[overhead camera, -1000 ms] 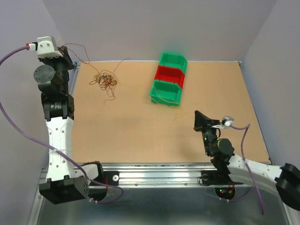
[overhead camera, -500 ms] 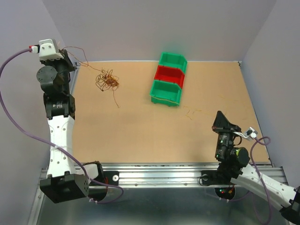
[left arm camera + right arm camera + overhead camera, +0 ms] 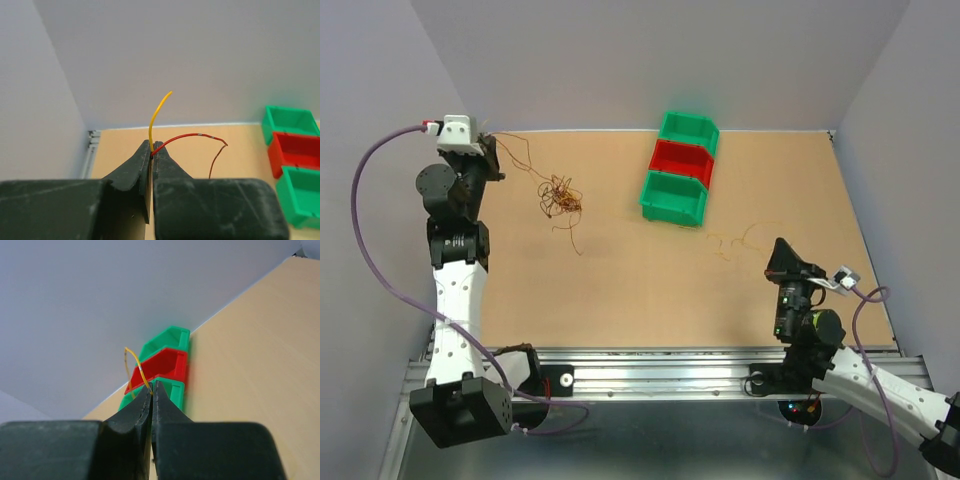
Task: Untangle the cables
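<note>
Trouble here would come from a hard tug. The left gripper (image 3: 151, 155), up at the far left corner, is pinched tight on ends of the cables (image 3: 560, 195), whose knot sits over the table (image 3: 620, 290) nearby. The right gripper (image 3: 151, 388) is clamped on one yellow strand (image 3: 735, 240) trailing near the bins (image 3: 680, 170). Pulling apart could cinch the knot or slip a wire free.
</note>
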Robot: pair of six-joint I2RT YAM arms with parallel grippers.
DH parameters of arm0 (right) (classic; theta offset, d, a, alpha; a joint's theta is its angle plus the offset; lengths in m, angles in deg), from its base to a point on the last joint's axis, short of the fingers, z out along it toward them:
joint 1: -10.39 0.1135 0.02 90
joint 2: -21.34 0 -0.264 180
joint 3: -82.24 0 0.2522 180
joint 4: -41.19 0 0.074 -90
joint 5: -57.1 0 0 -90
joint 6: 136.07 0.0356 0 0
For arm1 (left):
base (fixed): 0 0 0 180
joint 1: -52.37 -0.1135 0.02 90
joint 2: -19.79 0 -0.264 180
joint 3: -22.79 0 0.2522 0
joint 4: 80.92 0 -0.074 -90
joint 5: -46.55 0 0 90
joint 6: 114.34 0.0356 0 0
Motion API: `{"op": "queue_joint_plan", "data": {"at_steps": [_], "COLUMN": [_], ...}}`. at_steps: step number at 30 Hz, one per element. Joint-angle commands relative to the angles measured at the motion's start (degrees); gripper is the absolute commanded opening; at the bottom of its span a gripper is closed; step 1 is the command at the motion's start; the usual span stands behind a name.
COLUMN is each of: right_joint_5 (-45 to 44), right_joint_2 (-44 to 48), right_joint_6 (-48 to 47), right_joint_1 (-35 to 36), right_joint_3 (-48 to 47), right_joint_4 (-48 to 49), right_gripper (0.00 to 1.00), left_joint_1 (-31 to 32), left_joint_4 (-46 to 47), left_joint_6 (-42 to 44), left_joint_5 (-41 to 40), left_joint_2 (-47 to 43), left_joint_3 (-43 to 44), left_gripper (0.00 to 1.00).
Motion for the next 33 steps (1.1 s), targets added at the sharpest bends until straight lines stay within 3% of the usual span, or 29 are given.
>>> {"op": "queue_joint_plan", "data": {"at_steps": [1, 4, 5, 10, 14, 18, 19, 21, 22, 25, 33], "right_joint_5": [3.9, 4.5, 6.3, 13.6, 23.3, 30.5, 33.0, 35.4, 37.1, 38.4, 40.4], "right_joint_2": [-3.8, -5.5, -6.2, -7.5, -11.5, -18.9, -21.8, -24.2, -26.4, -28.9, -32.7], "right_joint_6": [-0.8, -0.6, -0.9, -2.3, -4.8, -5.0, -5.0, -4.9, -4.6, -5.0, -7.7], "right_joint_1": [-0.2, -0.2, -0.3, -0.3, -0.2, -0.2, -0.2, -0.2, -0.3, -0.2, -0.2], "right_joint_3": [6.0, 5.3, 4.8, 1.7, -4.7, -12.6, -14.0, -17.9, -20.2, -23.3, -31.9], "right_joint_4": [0.7, 0.8, 0.9, 1.3, 1.1, 0.3, 0.2, 0.1, 0.1, 0.2, 0.0], "right_gripper": [0.01, 0.01, 0.01, 0.01, 0.01, 0.01, 0.0, 0.01, 0.01, 0.01, 0.0], "left_joint_1": [-0.2, -0.2, -0.2, -0.1, 0.4, 3.3, 6.9, 11.9, 17.6, 24.0, 28.1], "left_joint_4": [4.7, 4.4, 4.3, 3.4, 3.3, 3.2, 3.3, 3.4, 3.4, 4.1, 10.9], "left_joint_6": [-0.4, 3.0, 5.6, 12.2, 15.6, 17.7, 18.2, 20.7, 21.4, 23.7, 21.1], "left_joint_5": [9.9, 15.5, 19.7, 29.9, 37.6, 45.5, 44.8, 40.7, 33.4, 28.0, 31.1], "left_joint_2": [-4.4, -7.5, -8.9, -10.2, -8.8, -5.1, -3.8, -2.9, -2.5, -0.7, 11.1], "left_joint_3": [-2.8, -5.4, -7.3, -11.8, -13.6, -13.6, -13.5, -13.8, -13.9, -14.3, -15.6], "left_gripper": [0.0, 0.02, 0.21, 0.79, 0.96, 0.98, 0.98, 0.98, 0.98, 0.98, 0.99]}}
